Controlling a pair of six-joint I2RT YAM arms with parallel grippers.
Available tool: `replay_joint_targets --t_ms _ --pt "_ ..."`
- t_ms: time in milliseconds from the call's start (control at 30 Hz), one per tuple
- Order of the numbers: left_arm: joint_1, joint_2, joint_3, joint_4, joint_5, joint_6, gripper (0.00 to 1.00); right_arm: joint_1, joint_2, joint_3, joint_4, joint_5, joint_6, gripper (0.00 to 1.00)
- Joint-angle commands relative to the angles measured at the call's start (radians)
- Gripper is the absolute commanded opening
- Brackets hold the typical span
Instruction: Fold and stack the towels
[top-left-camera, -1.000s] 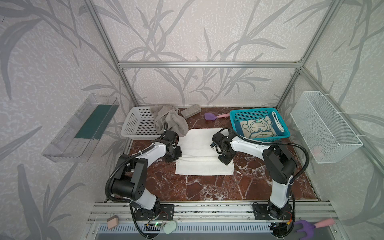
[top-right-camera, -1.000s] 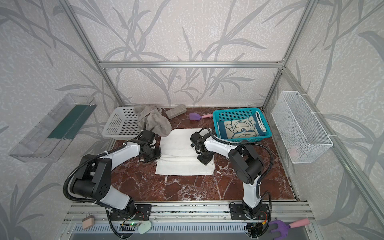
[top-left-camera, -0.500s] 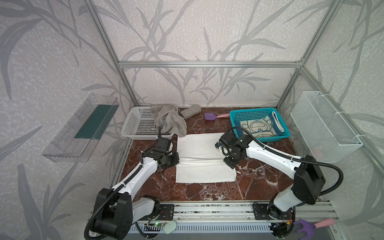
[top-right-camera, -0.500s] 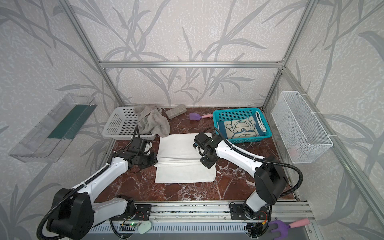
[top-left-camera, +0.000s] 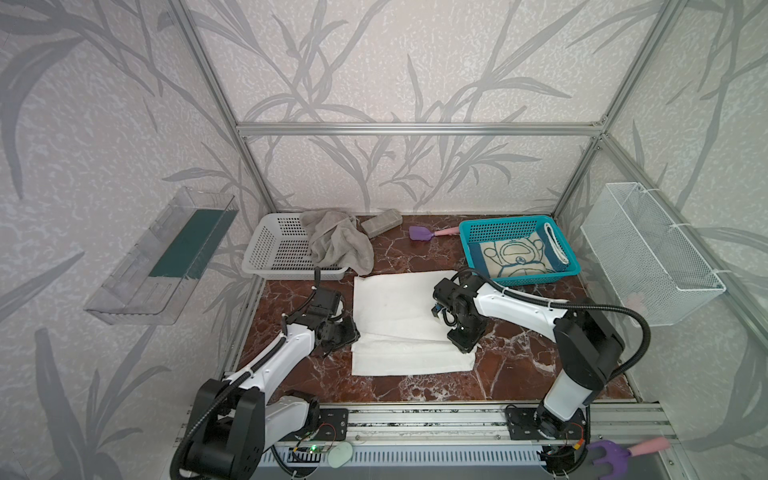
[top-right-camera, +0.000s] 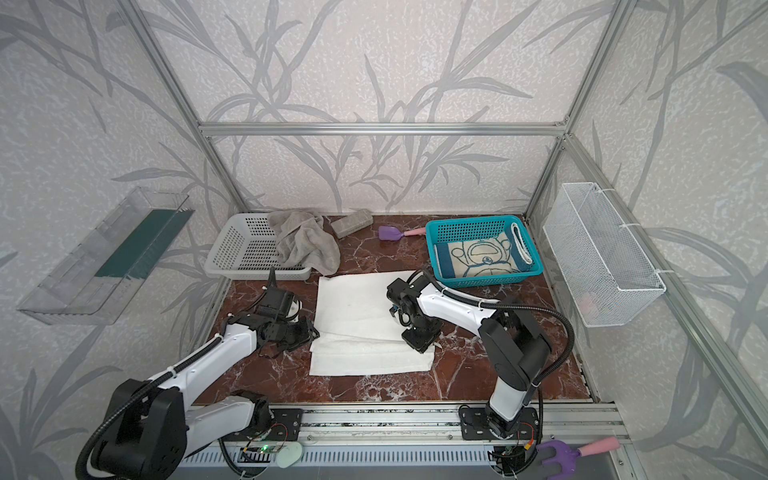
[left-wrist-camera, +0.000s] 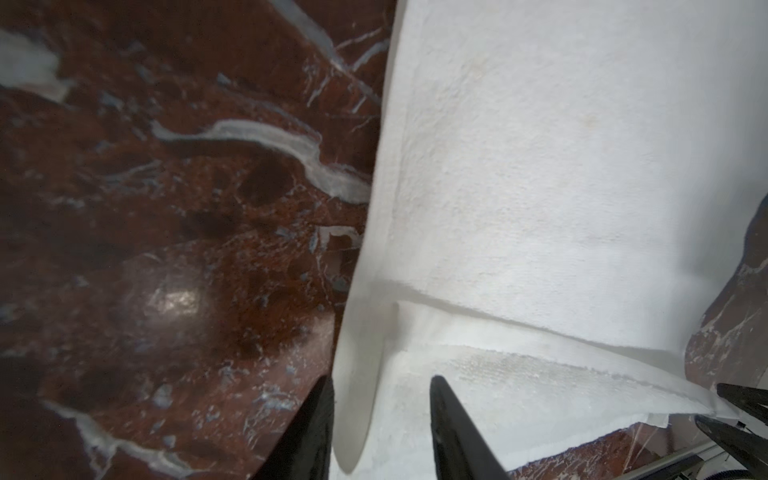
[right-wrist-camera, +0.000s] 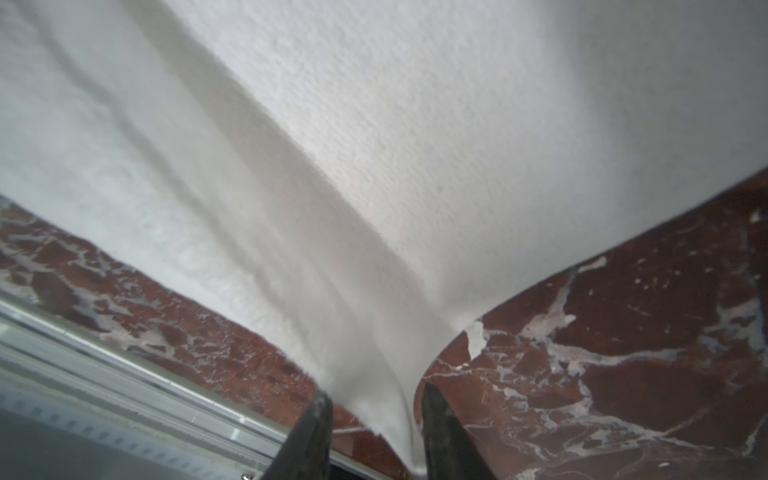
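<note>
The white towel (top-left-camera: 395, 307) (top-right-camera: 357, 307) lies on the marble table, its upper layer folded forward and ending short of the front edge. My left gripper (top-left-camera: 348, 332) (left-wrist-camera: 380, 386) is open at that layer's left corner, with the cloth loose between its fingers. At the right corner my right gripper (top-left-camera: 464, 345) (right-wrist-camera: 376, 401) is also open, the towel's corner drooping between its fingers. The grey-taupe towel (top-left-camera: 337, 243) hangs crumpled over the white basket (top-left-camera: 270, 249). The blue-bordered beige towel (top-left-camera: 515, 257) lies in the teal basket (top-left-camera: 498, 222).
A grey block (top-left-camera: 381, 222) and a purple spatula (top-left-camera: 419, 232) lie at the back between the baskets. A wire basket (top-left-camera: 648, 257) hangs on the right wall, a clear shelf (top-left-camera: 166, 257) on the left. An aluminium rail (top-left-camera: 415, 415) runs along the front.
Both grippers came toward the front with the white towel's edge, laying it over the lower layer. Their jaws, shut before, now stand apart.
</note>
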Motion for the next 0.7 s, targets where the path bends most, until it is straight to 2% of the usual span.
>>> replay_joint_targets --t_ms 0,100,200,333,467,567,667 --pt "0.004 -0.068 0.049 -0.043 -0.054 0.007 0.41 -0.001 -0.106 -0.001 -0.059 -0.103 -0.019 0.4" --pt "0.0 -0.051 0.066 -0.001 -0.045 0.017 0.42 -0.006 -0.148 0.015 -0.02 -0.167 -0.018 0.4" --pt "-0.036 0.075 0.11 0.053 -0.033 0.035 0.42 -0.024 -0.126 0.036 0.06 -0.2 0.007 0.4" --pt "-0.107 0.306 0.256 0.022 -0.05 0.085 0.43 -0.029 0.007 0.103 0.146 -0.183 0.071 0.37" --pt "-0.165 0.459 0.321 0.023 -0.112 0.109 0.47 -0.029 0.149 0.146 0.254 -0.202 0.131 0.32" --pt "-0.199 0.504 0.32 -0.005 -0.136 0.114 0.49 -0.029 0.234 0.18 0.275 -0.189 0.148 0.29" --pt "-0.231 0.469 0.267 -0.041 -0.167 0.106 0.5 -0.03 0.298 0.196 0.272 -0.161 0.161 0.28"
